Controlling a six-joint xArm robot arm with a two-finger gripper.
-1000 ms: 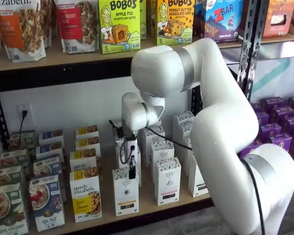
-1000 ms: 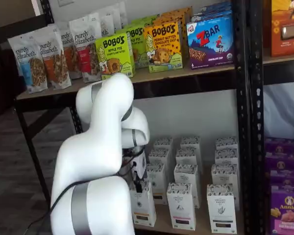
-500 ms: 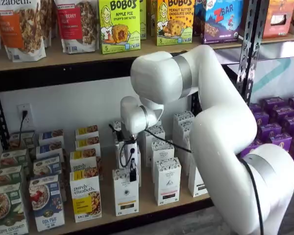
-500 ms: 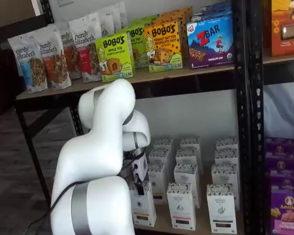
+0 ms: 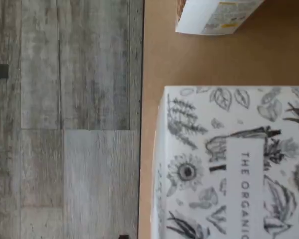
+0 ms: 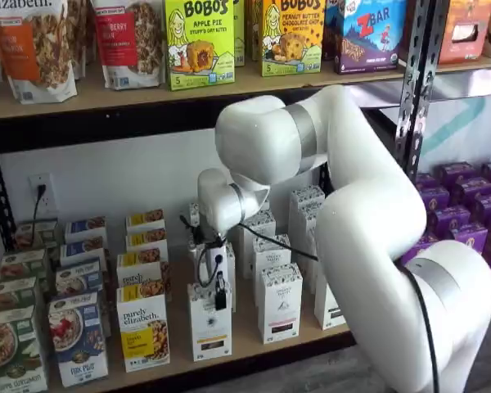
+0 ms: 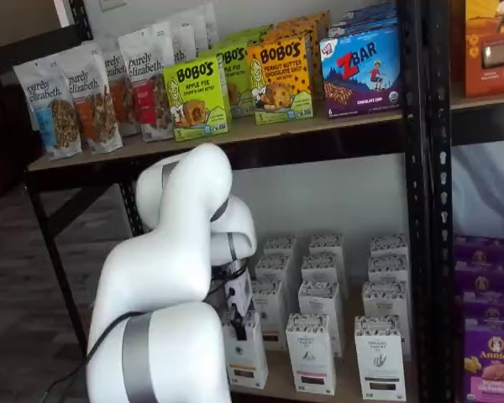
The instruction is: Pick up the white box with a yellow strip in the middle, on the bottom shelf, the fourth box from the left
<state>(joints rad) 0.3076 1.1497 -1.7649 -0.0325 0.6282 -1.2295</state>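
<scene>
Fingers hang spread wide just over the white box low in the frame on the bottom shelf, grabbing nothing yet, so gripping and lifting remain.

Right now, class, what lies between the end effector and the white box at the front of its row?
Nothing: in a shelf view the end effector hangs directly over the white box, its black fingers at the box's top.

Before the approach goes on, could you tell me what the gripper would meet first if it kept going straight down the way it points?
Most likely the top of the white box at the front of its row on the bottom shelf: the gripper hangs right over it, though depth is unclear.
</scene>
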